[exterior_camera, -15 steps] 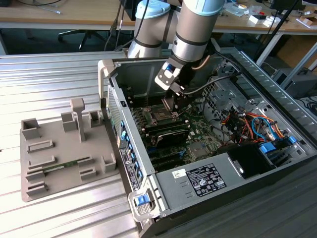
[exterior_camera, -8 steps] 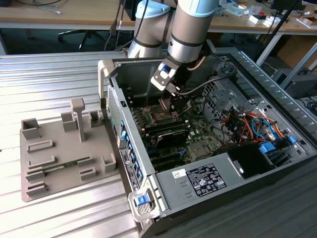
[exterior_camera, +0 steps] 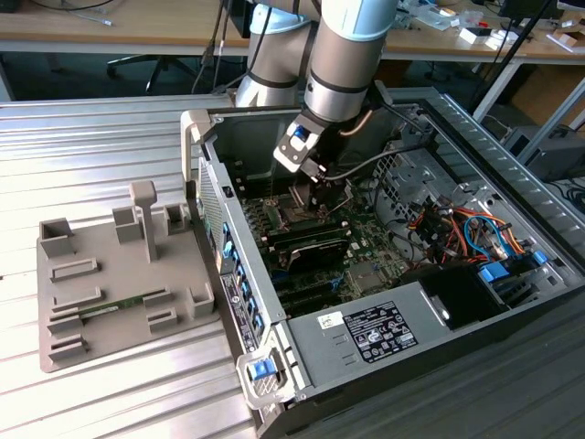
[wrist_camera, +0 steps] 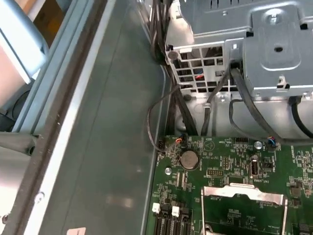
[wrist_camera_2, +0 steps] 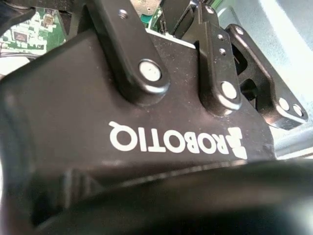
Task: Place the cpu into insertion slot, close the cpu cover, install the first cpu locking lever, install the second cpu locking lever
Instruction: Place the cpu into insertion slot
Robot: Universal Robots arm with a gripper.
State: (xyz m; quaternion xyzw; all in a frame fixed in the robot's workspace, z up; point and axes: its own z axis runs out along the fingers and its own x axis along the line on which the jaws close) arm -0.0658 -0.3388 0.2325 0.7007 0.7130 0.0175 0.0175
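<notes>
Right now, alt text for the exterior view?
A robot arm reaches down into an open computer case, its gripper low over the green motherboard. A grey fixture tray sits on the ribbed metal table at the exterior view's left.

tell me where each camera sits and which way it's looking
Exterior view: off the arm, looking down into the open computer case; arm and gripper show.
Second wrist view: on the wrist, close behind the gripper housing.
First wrist view: on the wrist, facing the motherboard and cpu cover.
Shared: all three catch the green motherboard.
</notes>
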